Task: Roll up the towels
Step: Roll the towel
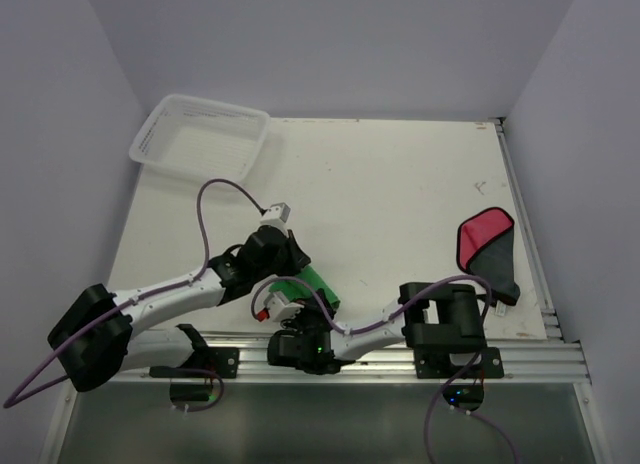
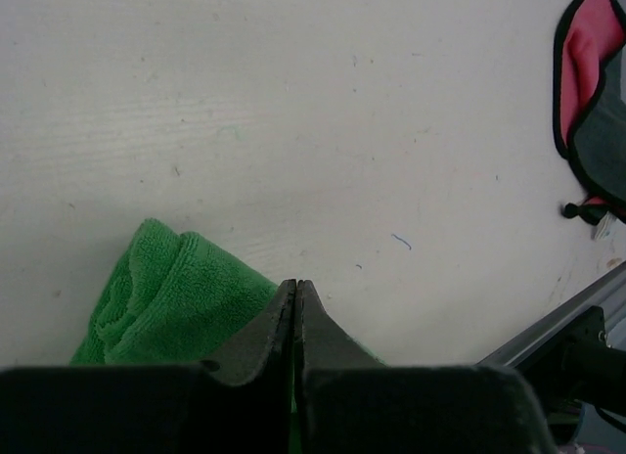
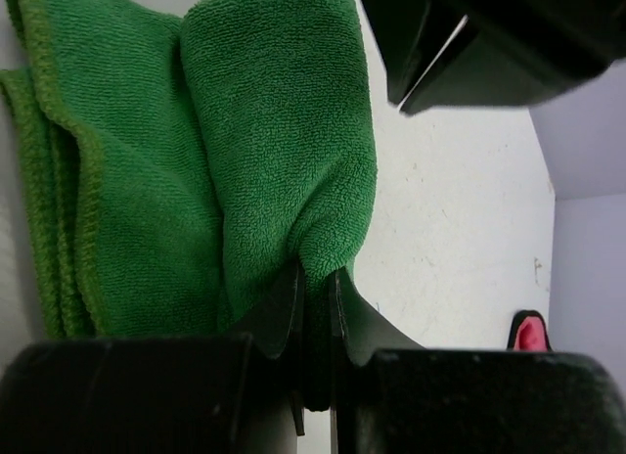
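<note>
Green towel [image 3: 274, 131] in right end effector [image 3: 313, 280]

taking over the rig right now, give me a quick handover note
Left gripper: shut, tips over the green towel; can't confirm it is pinching cloth.
Right gripper: shut on a fold of the green towel.
Green towel: at the near edge between both grippers, folded over and bunched, not a finished roll.
Red and grey pouch: far right, not a towel.
Left to do: finish the green roll.
</note>
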Controlling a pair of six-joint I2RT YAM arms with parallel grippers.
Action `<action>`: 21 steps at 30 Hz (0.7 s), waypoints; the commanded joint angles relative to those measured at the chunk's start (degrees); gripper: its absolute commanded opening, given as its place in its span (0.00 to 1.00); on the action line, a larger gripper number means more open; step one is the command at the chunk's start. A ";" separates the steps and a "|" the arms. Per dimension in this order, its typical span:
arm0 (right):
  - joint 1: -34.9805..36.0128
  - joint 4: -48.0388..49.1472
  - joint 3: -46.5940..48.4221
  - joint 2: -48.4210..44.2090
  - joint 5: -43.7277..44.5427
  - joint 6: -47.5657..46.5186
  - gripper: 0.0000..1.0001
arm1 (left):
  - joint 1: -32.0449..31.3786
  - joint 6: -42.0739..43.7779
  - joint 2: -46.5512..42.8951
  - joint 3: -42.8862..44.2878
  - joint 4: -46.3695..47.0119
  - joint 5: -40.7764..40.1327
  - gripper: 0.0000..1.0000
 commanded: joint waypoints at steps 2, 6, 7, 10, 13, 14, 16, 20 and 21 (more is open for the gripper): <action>3.05 -4.38 3.81 4.53 0.37 1.43 0.00 | -2.45 -2.47 0.42 -2.03 4.41 -0.48 0.05; 3.85 -5.88 5.57 6.82 0.55 1.61 0.00 | -4.82 -3.61 0.33 -4.22 4.06 -1.71 0.05; 3.94 -6.14 6.01 7.17 0.38 1.44 0.00 | -5.00 -4.13 0.33 -4.75 4.06 -1.71 0.05; 3.94 -6.40 6.54 7.53 -0.67 0.82 0.00 | -5.09 -5.71 0.15 -7.13 3.88 -2.24 0.05; 3.94 -7.19 6.98 7.26 -1.29 1.52 0.06 | -5.09 -7.38 -0.72 -9.68 4.32 -2.50 0.05; 3.94 -7.02 6.98 6.48 -1.64 2.13 0.08 | -5.17 -7.65 -0.99 -10.29 4.50 -2.85 0.05; 3.94 -5.89 6.20 5.51 -2.26 2.40 0.17 | -5.18 -8.44 -1.43 -11.79 4.59 -3.21 0.05; 3.94 -5.88 6.10 2.87 -2.44 4.41 0.30 | -5.18 -9.23 -1.52 -12.93 4.32 -3.56 0.05; 3.94 -5.53 5.67 1.39 -2.44 4.86 0.32 | -5.18 -9.50 -1.43 -13.28 4.41 -3.56 0.05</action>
